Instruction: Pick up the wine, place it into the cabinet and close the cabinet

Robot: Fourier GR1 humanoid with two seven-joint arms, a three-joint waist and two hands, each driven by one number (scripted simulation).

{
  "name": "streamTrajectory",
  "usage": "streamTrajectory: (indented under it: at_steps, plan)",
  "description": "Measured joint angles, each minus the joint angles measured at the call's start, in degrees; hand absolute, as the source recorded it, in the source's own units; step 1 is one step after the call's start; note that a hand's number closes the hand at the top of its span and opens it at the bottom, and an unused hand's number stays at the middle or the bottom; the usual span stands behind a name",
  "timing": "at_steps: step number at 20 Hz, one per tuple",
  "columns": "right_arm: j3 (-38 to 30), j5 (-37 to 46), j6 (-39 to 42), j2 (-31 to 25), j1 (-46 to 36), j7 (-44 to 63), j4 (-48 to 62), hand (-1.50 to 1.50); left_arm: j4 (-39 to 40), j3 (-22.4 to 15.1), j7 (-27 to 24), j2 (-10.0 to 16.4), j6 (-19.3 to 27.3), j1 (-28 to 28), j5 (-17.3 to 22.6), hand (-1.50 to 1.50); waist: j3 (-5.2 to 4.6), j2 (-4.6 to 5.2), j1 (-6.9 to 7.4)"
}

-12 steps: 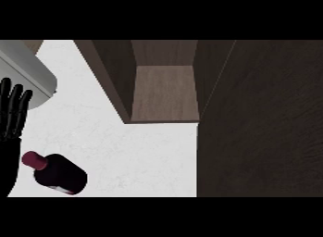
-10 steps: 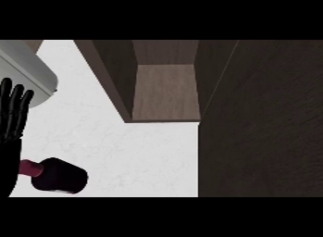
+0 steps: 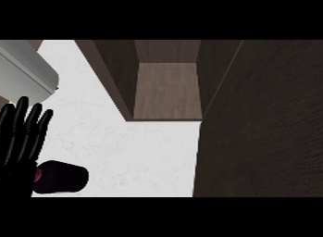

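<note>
At lower left, left robot hand (image 3: 13, 155) open, fingers straight, just beside wine (image 3: 63, 178). Wine lies on its side on counter (image 3: 146, 148). Cabinet (image 3: 167, 92) stands open.

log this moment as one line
left robot hand: open, beside wine | wine: lying on counter | cabinet: open

Left hand (image 3: 12, 159) at left edge, fingers (image 3: 18, 121) straight, pointing up

1. The left hand (image 3: 13, 148) stands at the left edge, fingers straight and pointing up.
2. The wine bottle (image 3: 63, 178) lies on its side on the white counter (image 3: 143, 152); its neck end seems to touch the hand.
3. The cabinet (image 3: 167, 92) stands open, its door (image 3: 273, 129) at right.
</note>
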Motion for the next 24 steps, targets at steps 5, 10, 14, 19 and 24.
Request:
streamTrajectory:
  at_steps: [5, 10, 14, 19, 24]
  plan:
    - [1.04, -2.69, 0.23, -0.51, -1.09, 6.99, -4.97, -1.50, -5.72, -7.68, 5.80, -1.15, 5.43, 1.34, -2.61, -1.50, 0.02, 0.11, 0.11]
    - [0.13, -4.10, -0.73, -0.79, -3.46, 12.77, -8.03, -1.50, -9.40, -15.24, 10.69, -1.50, 10.89, 0.33, -8.29, -1.50, 0.02, 0.16, 0.12]
    - [0.43, -4.11, -1.05, -0.64, -4.74, 15.09, -8.51, -1.50, -9.76, -20.79, 14.91, -1.62, 15.53, -2.90, -12.64, -1.50, 0.04, 0.17, 0.05]
    - [-0.07, -3.07, -2.39, -0.62, -7.36, 18.47, -9.39, -1.50, -8.44, -25.38, 19.58, -1.67, 21.36, -7.55, -16.05, -1.50, 0.04, 0.15, 0.04]
    - [0.04, -2.66, -3.01, 0.00, -8.92, 19.95, -9.18, -1.50, -8.31, -26.35, 24.19, -1.67, 24.47, -10.61, -17.70, -1.50, 0.06, 0.13, 0.15]
